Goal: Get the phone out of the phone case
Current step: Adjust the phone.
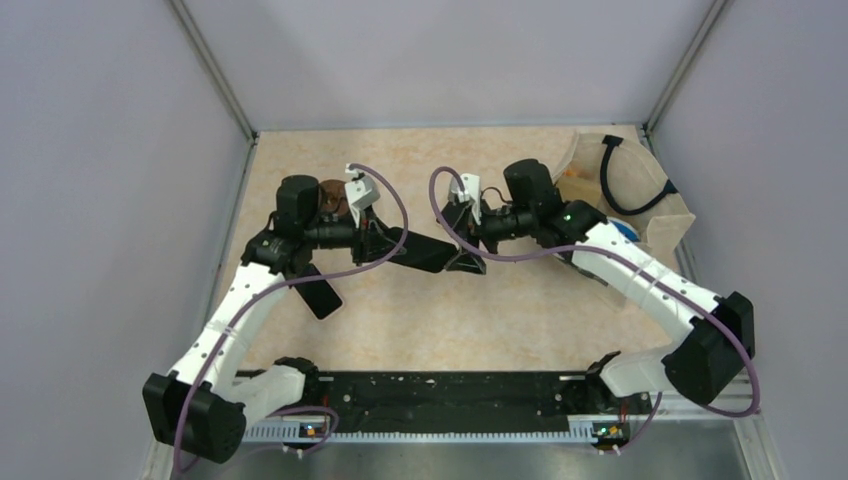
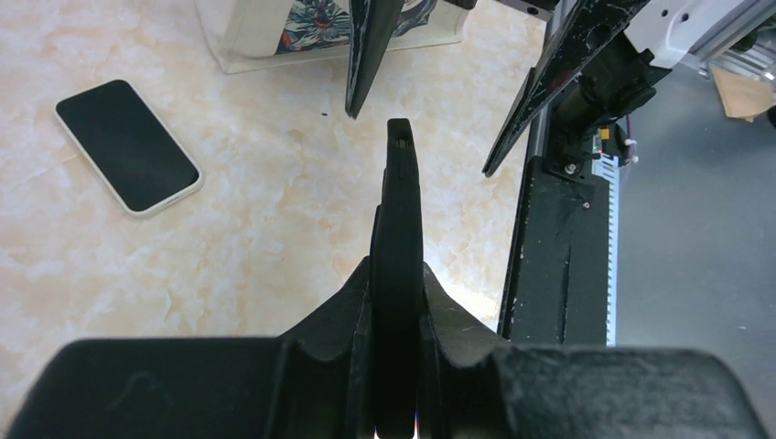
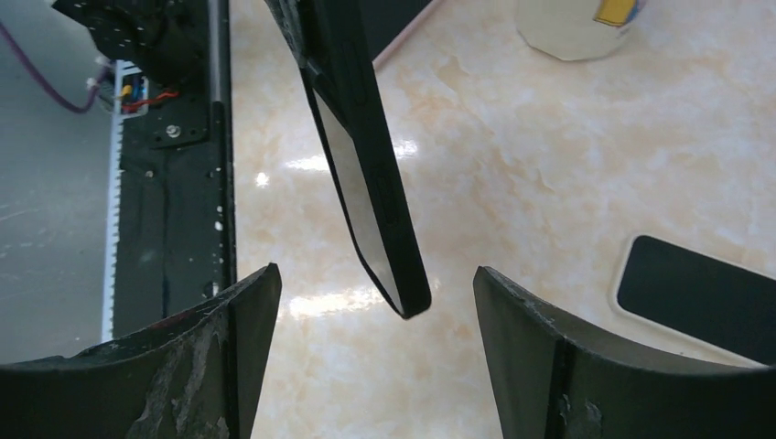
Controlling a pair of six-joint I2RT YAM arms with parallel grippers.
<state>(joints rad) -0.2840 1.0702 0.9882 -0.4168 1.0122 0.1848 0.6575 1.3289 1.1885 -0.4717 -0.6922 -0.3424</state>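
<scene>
Progress is hard to judge: the left claw [image 2: 398, 283] is clenched on a black phone case [image 2: 400, 183] held edge-on above the surface [image 2: 274, 274], and the right claw [image 3: 377, 274] stands released around the case's far end. A phone [image 2: 128, 146] lies flat on the surface well apart from the case, so removal may be done, but I cannot tell whether the case is empty.

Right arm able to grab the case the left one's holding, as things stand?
Probably yes. The right gripper is open, and the free end of the case, clamped in the left gripper, sits between its fingers with nothing else in the gap.
</scene>
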